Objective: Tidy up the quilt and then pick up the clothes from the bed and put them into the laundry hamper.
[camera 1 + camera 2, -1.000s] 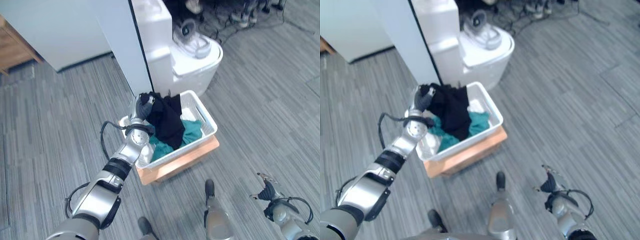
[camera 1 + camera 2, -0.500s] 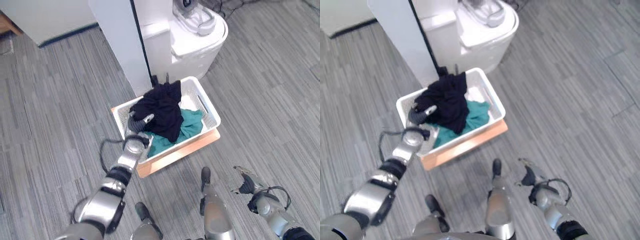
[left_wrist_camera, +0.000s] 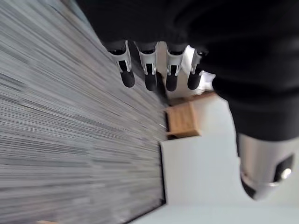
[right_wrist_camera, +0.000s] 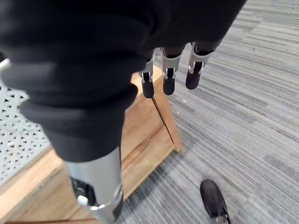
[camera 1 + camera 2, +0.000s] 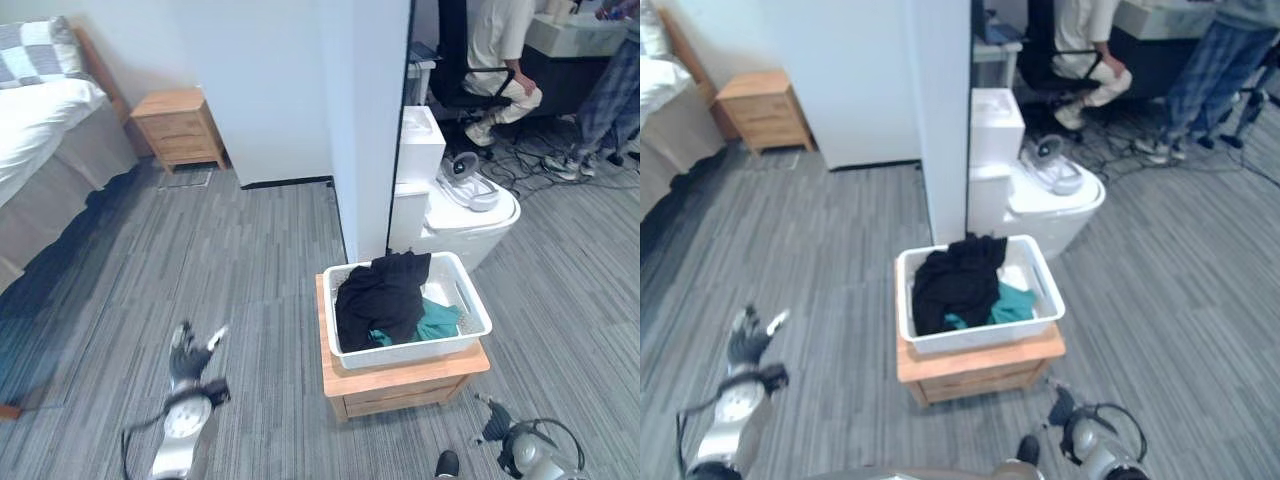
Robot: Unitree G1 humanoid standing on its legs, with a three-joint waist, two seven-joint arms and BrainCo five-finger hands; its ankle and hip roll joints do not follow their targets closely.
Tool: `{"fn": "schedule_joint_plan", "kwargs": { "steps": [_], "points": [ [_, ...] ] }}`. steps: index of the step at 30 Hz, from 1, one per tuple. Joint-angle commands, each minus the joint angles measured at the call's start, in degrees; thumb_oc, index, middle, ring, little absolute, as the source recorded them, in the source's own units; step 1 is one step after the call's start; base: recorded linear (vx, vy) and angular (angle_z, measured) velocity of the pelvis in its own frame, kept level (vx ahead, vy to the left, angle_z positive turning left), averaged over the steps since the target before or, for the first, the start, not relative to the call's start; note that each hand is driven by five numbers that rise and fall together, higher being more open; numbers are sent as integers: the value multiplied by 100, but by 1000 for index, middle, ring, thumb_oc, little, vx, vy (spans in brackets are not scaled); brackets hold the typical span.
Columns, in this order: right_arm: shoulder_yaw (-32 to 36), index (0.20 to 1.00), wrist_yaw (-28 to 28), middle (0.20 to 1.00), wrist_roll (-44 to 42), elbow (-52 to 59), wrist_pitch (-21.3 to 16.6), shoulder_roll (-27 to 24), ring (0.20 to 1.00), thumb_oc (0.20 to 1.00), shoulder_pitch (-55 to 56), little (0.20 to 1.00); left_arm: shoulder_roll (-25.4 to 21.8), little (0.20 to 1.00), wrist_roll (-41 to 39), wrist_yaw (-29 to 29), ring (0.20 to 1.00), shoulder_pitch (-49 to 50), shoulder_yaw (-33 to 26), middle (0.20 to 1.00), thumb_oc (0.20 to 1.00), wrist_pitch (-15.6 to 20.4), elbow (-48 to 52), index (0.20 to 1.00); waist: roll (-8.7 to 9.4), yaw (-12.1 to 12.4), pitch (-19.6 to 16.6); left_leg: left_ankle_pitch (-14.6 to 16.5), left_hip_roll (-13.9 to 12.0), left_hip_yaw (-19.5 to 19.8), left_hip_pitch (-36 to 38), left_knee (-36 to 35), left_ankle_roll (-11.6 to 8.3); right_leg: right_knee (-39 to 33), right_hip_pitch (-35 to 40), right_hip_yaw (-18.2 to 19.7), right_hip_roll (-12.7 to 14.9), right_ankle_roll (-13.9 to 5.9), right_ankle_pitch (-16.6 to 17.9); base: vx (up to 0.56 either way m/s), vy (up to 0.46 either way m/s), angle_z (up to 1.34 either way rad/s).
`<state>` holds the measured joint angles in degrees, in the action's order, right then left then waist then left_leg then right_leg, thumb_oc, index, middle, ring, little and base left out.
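Observation:
A white mesh laundry hamper [image 5: 400,349] stands on a low wooden stand [image 5: 400,382] in front of me. A black garment [image 5: 378,295] lies heaped in it and stays inside its left rim, on top of a teal garment [image 5: 433,322]. My left hand [image 5: 189,354] is low over the grey floor, well to the left of the hamper, open with its fingers [image 3: 147,70] straight and nothing in it. Low at the right, by the stand's front corner, my right hand [image 5: 494,420] is also open and holds nothing, its fingers [image 4: 168,77] straight. The bed [image 5: 40,130] with white bedding is far off at the upper left.
A white partition wall [image 5: 370,120] rises just behind the hamper, with a white rounded appliance [image 5: 455,200] beside it. A wooden nightstand [image 5: 180,125] stands by the bed. A person sits on a chair [image 5: 495,55] at the back right, and another stands beside them.
My left hand has let go of the black garment, which now lies in the hamper, and has drawn back left and down. The camera has tilted up, showing the room.

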<state>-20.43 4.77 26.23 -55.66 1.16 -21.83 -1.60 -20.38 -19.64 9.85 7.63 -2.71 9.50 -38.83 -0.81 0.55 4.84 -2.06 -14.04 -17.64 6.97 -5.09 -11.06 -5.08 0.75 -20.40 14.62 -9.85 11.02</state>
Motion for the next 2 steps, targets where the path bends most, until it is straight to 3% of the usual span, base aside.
{"fn": "schedule_joint_plan", "kwargs": {
  "steps": [1, 2],
  "points": [
    [292, 1000, -27, 1000, -656, -775, 91, 310, 1000, 1000, -484, 1000, 187, 1000, -59, -343, 1000, -401, -133, 1000, 1000, -212, -1416, 1000, 160, 98, 182, -13, 255, 180, 38, 9, 56, 92, 423, -110, 129, -394, -686, 37, 66, 18],
    [469, 1000, -63, 1000, -974, -1071, 151, 439, 1000, 1000, -520, 1000, 289, 1000, -79, -413, 1000, -441, -250, 1000, 1000, -358, -2193, 1000, 176, 108, 150, 14, 286, 185, 62, 10, 80, 96, 448, -119, 145, -399, -685, 67, 99, 25]
  ]
}}
